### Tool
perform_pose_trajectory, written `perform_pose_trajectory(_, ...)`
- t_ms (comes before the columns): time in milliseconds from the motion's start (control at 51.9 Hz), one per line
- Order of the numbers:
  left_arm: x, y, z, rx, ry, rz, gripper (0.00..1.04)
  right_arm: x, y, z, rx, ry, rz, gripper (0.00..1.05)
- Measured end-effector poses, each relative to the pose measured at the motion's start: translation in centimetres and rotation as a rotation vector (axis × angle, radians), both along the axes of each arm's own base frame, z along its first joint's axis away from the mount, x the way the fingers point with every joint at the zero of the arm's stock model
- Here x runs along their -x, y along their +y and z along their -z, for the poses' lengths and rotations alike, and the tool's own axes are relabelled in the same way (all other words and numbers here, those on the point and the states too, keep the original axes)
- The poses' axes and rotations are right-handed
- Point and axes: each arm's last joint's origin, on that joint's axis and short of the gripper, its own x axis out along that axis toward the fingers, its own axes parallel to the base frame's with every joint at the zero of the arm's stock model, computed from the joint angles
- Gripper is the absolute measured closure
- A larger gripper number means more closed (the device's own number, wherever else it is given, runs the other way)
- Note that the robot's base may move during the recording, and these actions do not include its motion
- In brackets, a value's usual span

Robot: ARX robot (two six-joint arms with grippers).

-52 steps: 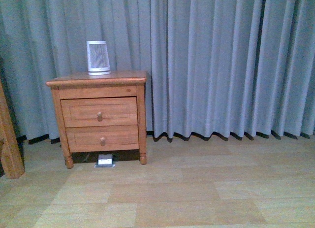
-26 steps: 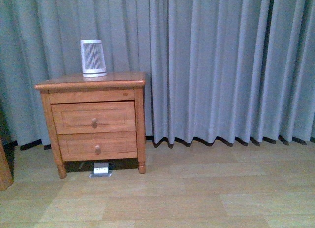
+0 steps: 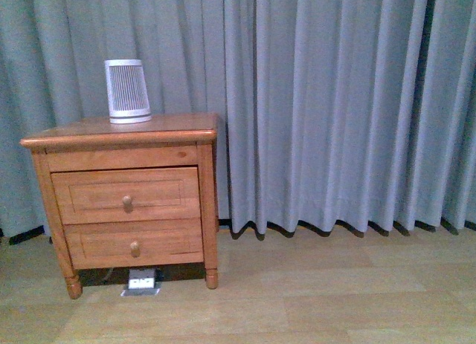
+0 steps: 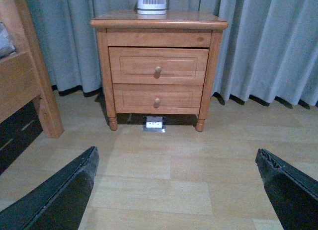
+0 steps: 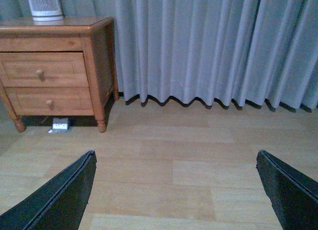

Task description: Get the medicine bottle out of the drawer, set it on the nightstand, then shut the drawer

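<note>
Against the grey curtain [image 3: 335, 106] stands the nightstand [image 3: 171, 125], with a white slatted device [image 3: 126, 91] on its top. Its taller drawer [image 3: 89, 197] is closed, so its inside is hidden. Over the floor [image 3: 335, 284], the left gripper [image 4: 175, 153] and the right gripper [image 5: 175, 153] both have fingers wide apart, holding nothing.

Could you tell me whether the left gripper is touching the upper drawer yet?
Apart. The left wrist view shows a stretch of bare floor between the open left gripper and the closed drawer.
</note>
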Motion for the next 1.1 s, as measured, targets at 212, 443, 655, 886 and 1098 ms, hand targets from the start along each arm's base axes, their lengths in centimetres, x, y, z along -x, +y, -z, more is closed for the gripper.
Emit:
perform_pose_trajectory(212,0.0,0.0,0.0,0.000,0.000,0.000,0.07,0.0,0.0,0.0,0.000,0.000,0.001,0.07)
perform_pose_trajectory(443,0.0,0.0,0.0,0.000,0.000,-0.001,0.07,0.0,0.0,0.0,0.000,0.000,0.000,0.07)
perform_pose_trajectory(655,-0.4,0.0,0.7,0.084,0.228,-0.110,0.07,0.0,0.0,0.0,0.000,0.001,0.000,0.07)
perform_pose_trajectory(886,-5.5,-0.1,0.3,0.071,0.205,-0.112,0.07,0.0,0.0,0.0,0.000,0.001,0.000,0.07)
perform_pose_trajectory(1098,-11.9,-1.2,-0.7,0.023,0.127,-0.091,0.07,0.0,0.0,0.0,0.000,0.002,0.000,0.07)
